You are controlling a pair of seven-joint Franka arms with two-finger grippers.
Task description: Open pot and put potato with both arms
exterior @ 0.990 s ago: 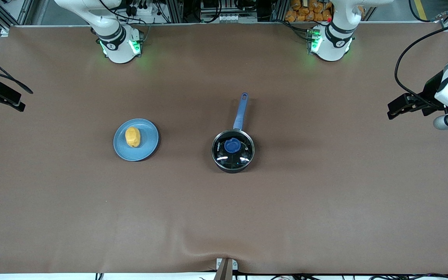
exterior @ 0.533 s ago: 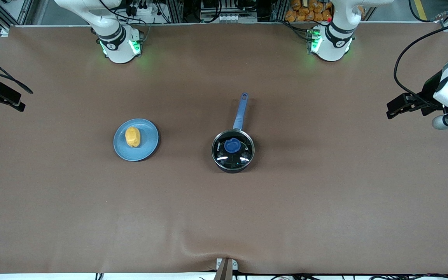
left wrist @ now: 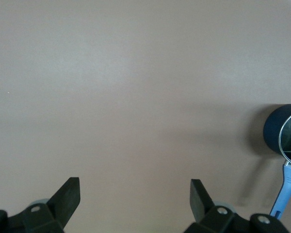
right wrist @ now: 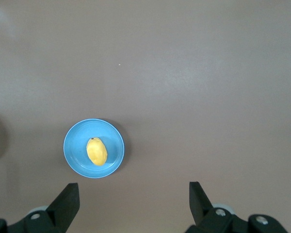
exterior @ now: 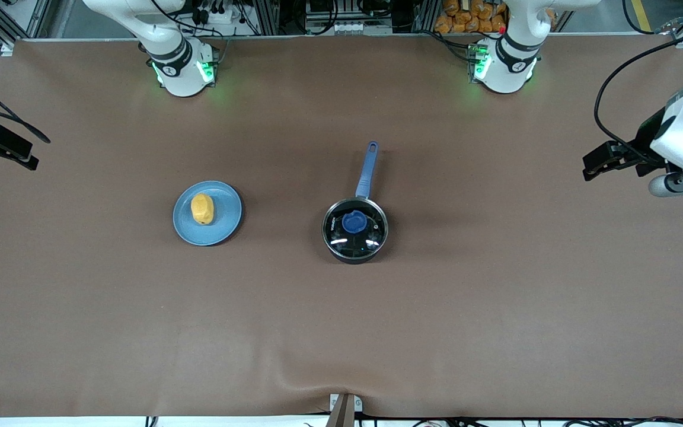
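The black pot [exterior: 354, 237] stands mid-table with its glass lid on, blue knob [exterior: 354, 222] on top, and its blue handle [exterior: 368, 169] pointing toward the robots' bases. The yellow-orange potato [exterior: 202, 209] lies on a blue plate [exterior: 223, 222] toward the right arm's end. My left gripper [exterior: 596, 163] is open and empty, high over the table's left-arm end, well clear of the pot. Its wrist view [left wrist: 134, 194] shows the pot [left wrist: 274, 127] off to one side. My right gripper [exterior: 21, 155] is open and empty over the right-arm end. Its wrist view [right wrist: 133, 199] shows the potato [right wrist: 97, 151] and plate [right wrist: 77, 160].
The brown table cover [exterior: 341, 332] has a small raised wrinkle at the edge nearest the front camera. Cables hang from the left arm [exterior: 682, 136]. Racks and clutter stand past the edge by the arms' bases.
My left gripper has shifted a little toward the pot. The right arm, pot, plate and potato have not moved.
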